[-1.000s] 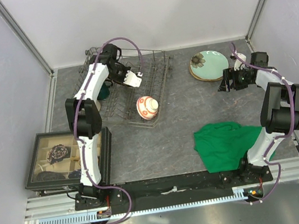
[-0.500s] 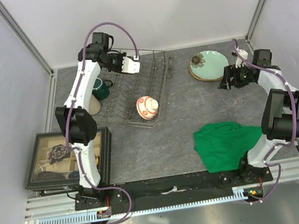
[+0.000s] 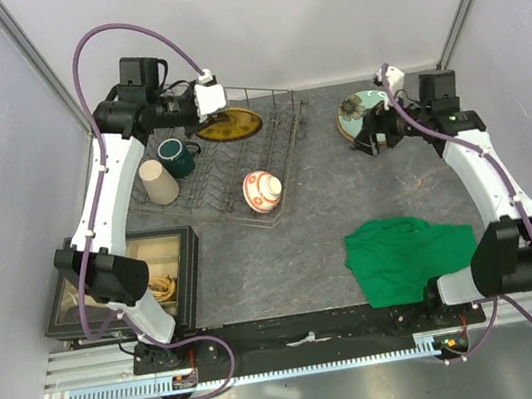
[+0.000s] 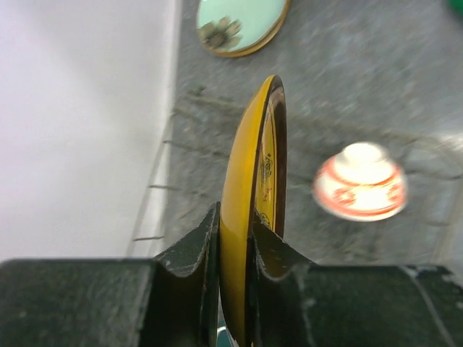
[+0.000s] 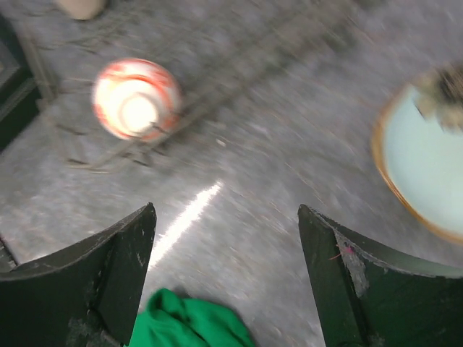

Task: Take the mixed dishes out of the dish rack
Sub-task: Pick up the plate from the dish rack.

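Lifting clear of the dish rack (image 3: pixel 286 135) within the last second, the yellow-patterned plate (image 4: pixel 253 144) hangs at 11 o'clock, left claw (image 4: pixel 233 217) clamped on its rim (right claw (image 5: pixel 226 217) spread, empty); small red-and-white bowl (image 3: pixel 263 190) remains racked.

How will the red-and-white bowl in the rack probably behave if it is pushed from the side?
The small red-and-white bowl looks like glazed ceramic: probably stiff, slippery, breakable. It leans tilted on its edge, foot up and to the side, so it may tip or roll rather than just slide. The dish rack wires under it may catch the rim.
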Robot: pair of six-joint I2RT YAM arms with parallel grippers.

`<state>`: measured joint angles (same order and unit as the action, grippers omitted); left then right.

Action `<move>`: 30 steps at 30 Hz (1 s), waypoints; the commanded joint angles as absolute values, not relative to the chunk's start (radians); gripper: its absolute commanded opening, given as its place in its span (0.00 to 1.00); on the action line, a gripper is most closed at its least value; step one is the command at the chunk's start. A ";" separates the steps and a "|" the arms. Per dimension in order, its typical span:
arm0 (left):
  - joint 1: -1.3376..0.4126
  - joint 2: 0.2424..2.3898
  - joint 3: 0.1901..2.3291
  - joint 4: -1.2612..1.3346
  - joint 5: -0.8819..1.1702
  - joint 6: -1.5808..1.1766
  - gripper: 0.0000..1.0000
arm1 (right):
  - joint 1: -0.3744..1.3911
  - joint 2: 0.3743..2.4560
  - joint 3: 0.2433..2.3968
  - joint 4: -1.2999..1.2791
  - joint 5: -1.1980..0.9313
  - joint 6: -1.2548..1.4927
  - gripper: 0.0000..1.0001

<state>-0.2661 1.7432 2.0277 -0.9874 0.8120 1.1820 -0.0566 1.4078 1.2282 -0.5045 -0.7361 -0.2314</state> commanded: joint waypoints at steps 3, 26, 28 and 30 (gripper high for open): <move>-0.275 1.707 1.948 -0.945 1.005 0.898 0.02 | 0.154 1.309 1.318 -0.439 -0.772 -0.170 0.89; -0.354 1.710 1.833 -0.825 1.221 0.578 0.02 | 0.471 1.420 1.405 -0.348 -0.689 -0.141 0.89; -0.367 1.698 1.801 -0.784 1.218 0.552 0.02 | 0.482 1.428 1.411 -0.348 -0.686 -0.138 0.88; -0.379 1.690 1.783 -0.753 1.218 0.535 0.02 | 0.486 1.436 1.417 -0.348 -0.675 -0.138 0.81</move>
